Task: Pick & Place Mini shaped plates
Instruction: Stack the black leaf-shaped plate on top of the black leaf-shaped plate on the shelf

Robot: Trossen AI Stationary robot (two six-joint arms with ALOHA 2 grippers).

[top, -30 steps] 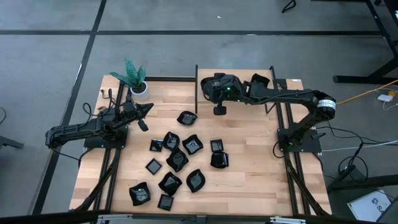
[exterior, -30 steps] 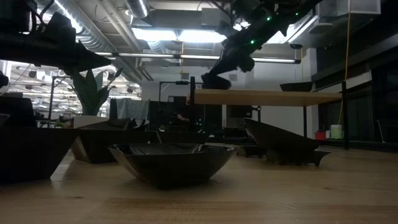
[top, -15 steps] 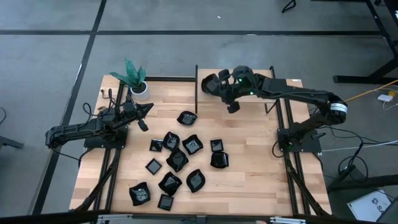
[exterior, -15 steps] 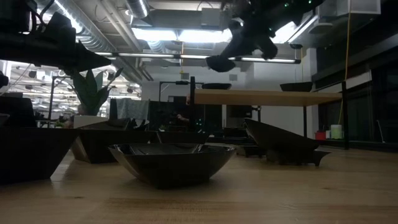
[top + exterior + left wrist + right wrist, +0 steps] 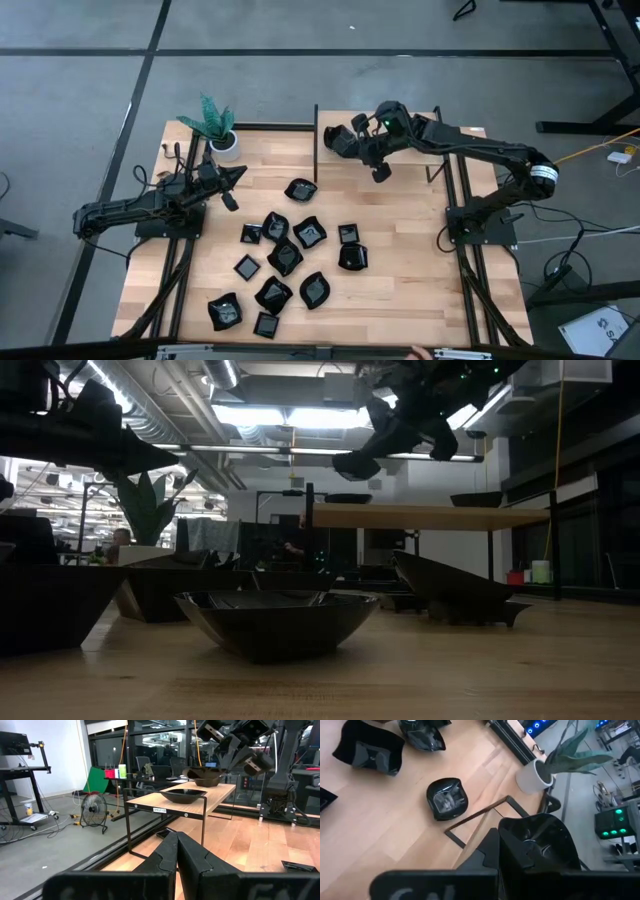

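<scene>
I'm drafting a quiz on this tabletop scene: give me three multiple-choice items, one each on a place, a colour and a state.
1. The raised wooden shelf stands at the table's:
A far edge
B near edge
C left side

2. The pot holding the green plant is:
A black
B white
C red

3. The right gripper is:
A shut, holding nothing
B shut on a plate
C wide open

Answers:
1 A, the high view shows it at the far edge.
2 B, the pot is white.
3 B, its fingers are together above the table with a plate between them.

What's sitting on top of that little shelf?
Two black dishes sit on the shelf: a shallow one near its end and a deeper one farther along. The right arm hides anything beyond.
</scene>
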